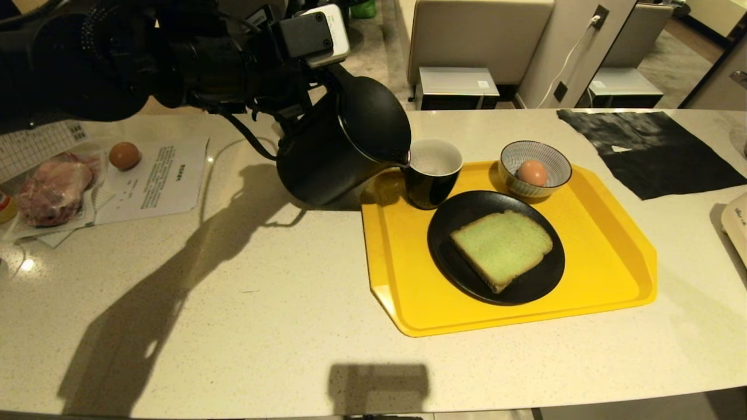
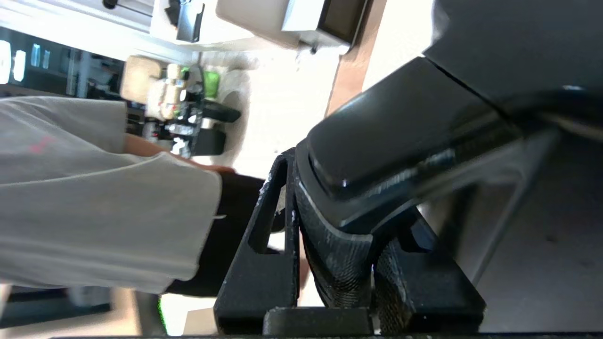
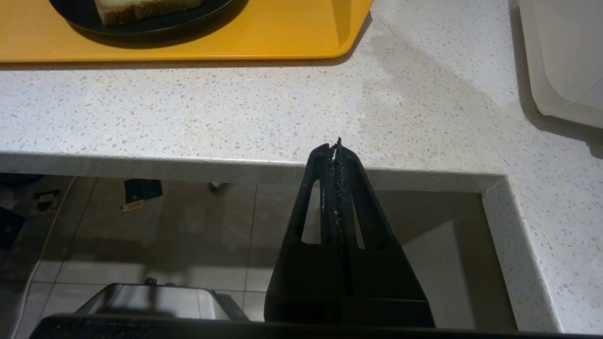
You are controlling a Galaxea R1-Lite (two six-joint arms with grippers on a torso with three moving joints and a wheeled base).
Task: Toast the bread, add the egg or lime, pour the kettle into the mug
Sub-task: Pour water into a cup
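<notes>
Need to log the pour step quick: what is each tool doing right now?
Left tool: closed on the kettle handle, kettle tipped at the mug.
Right tool: shut, empty, off the counter edge.

**Left arm engaged, right arm parked**

The left arm reaches in from the upper left of the head view. Its black left gripper [image 2: 351, 263] is clamped on a glossy black kettle handle [image 2: 405, 141]. The black right gripper [image 3: 337, 153] hangs low, fingertips pressed together, empty.
</notes>
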